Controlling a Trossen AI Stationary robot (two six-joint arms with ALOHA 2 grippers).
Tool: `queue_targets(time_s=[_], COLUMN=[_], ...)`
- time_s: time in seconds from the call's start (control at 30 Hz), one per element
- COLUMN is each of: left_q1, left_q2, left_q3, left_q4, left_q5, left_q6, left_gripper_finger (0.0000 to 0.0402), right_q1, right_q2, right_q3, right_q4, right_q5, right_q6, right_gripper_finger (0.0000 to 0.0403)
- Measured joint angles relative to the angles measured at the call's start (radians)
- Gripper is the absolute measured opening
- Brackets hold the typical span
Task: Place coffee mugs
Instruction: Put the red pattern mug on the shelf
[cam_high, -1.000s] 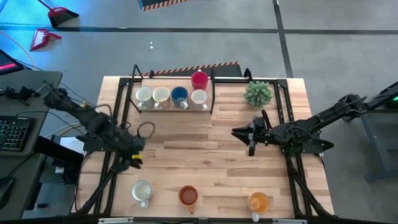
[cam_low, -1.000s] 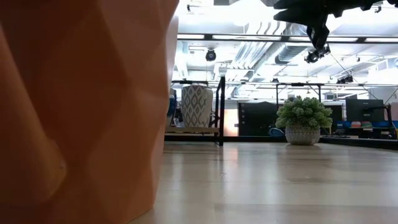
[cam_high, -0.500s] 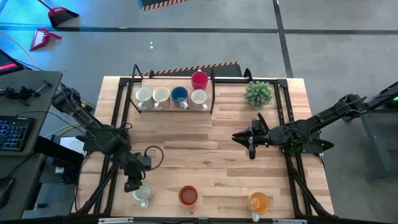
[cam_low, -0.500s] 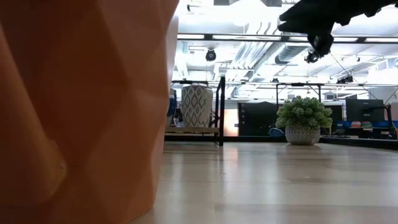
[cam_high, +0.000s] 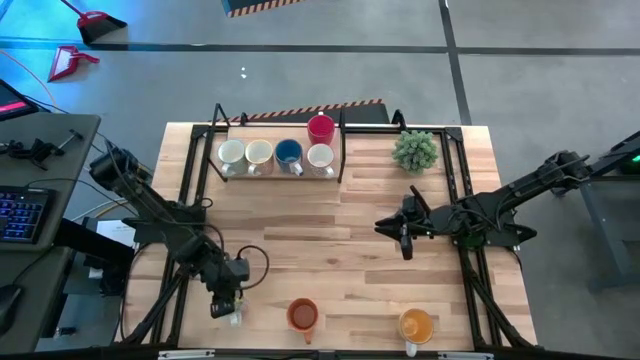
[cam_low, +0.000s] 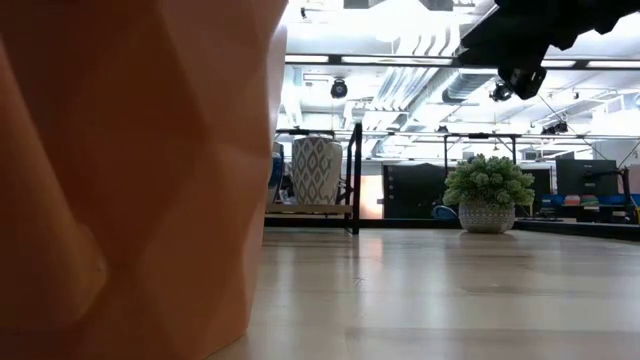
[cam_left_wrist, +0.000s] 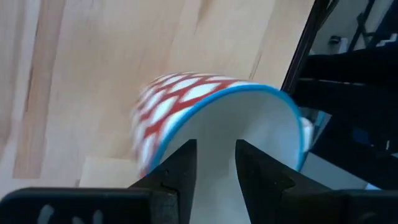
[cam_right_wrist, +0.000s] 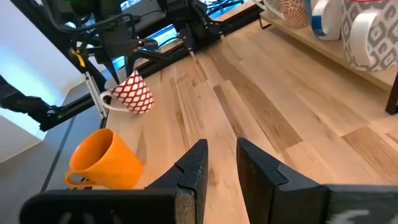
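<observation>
Left claw (cam_high: 224, 298) is hovering at the surface's (cam_high: 330, 230) front-left corner, fingers slightly spread, over the open mouth of the patterned mug (cam_left_wrist: 211, 124) directly below.

A light wooden table (cam_high: 400, 290) with plank grain is seen, framed by black rails. Directly beneath the left gripper (cam_high: 224, 303) a white mug with a red lattice pattern (cam_right_wrist: 135, 94) is stood on the boards. Just beside that gripper, towards the right arm, a red-orange mug (cam_high: 302, 315) is set near the front edge. A yellow-orange mug (cam_high: 415, 325) is placed in front of the right gripper (cam_high: 403, 243). Behind that gripper a small potted plant (cam_high: 415, 151) is stood, and a black rack (cam_high: 345, 150) is set at the far edge.
</observation>
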Motion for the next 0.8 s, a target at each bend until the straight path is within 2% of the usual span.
queue_targets(time_s=[0.2,0.3,0.53,0.8], left_q1=[0.001,0.001,0.004,0.004], left_q2=[-0.028,-0.054,-0.082,-0.067], left_q3=[-0.001,0.004,0.103,0.109], left_q4=[0.095,0.087,-0.137,-0.288], left_q5=[-0.009,-0.013,-0.102,-0.117], left_q6=[-0.007,-0.019,0.016,0.016], left_gripper_finger=[0.0102,0.0102,0.0102,0.0102], right_q1=[0.0,0.0,0.0,0.0], right_q2=[0.0,0.0,0.0,0.0], right_q3=[0.0,0.0,0.0,0.0], right_q4=[-0.015,-0.023,-0.04,-0.036], right_q5=[-0.013,-0.013,-0.014,-0.015], right_q6=[0.0,-0.001,0.001,0.001], right_gripper_finger=[0.0067,0.0067,0.0067,0.0067])
